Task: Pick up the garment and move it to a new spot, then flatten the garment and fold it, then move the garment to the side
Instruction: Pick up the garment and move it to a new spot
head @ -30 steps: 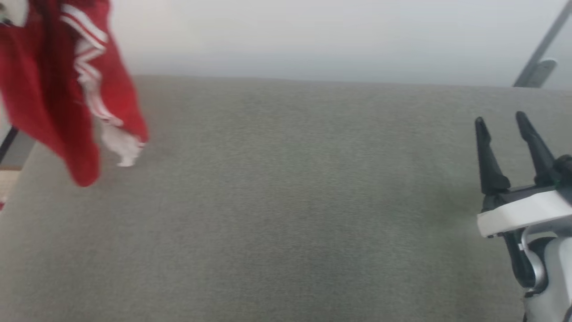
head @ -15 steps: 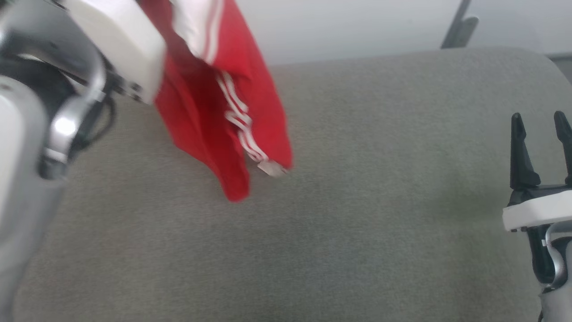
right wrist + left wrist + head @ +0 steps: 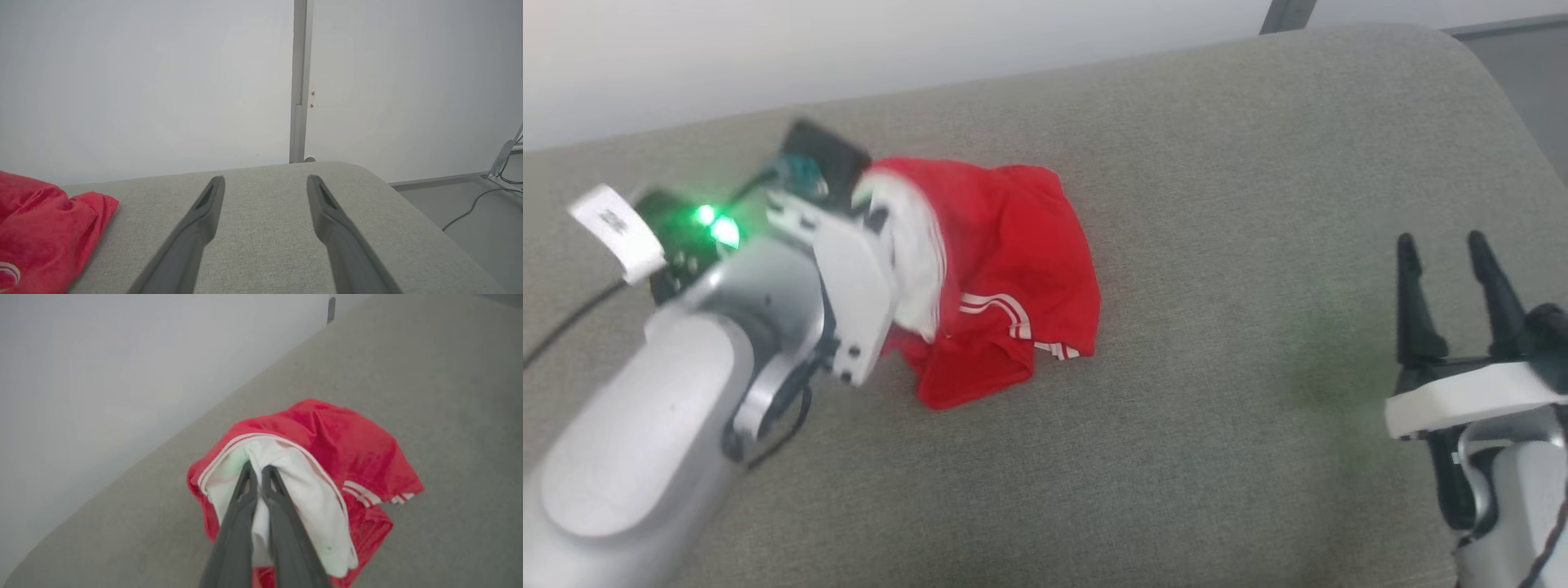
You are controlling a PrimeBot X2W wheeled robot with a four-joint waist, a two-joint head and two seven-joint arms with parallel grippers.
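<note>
On the grey bench (image 3: 1217, 408), from the head, the garment (image 3: 1013, 269) lies bunched; the right gripper (image 3: 1450, 253) stands spread, empty, well right of it. Left wrist: the left gripper (image 3: 256, 471) pinches its white sleeve. Placing seems done; next, release and flatten.

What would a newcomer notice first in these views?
The bright red garment stands out first, bunched on the grey fabric surface left of centre in the head view. Next comes the left gripper, shut on the garment's white part, with a green light glowing on its wrist. The right gripper stands open and empty at the lower right.
</note>
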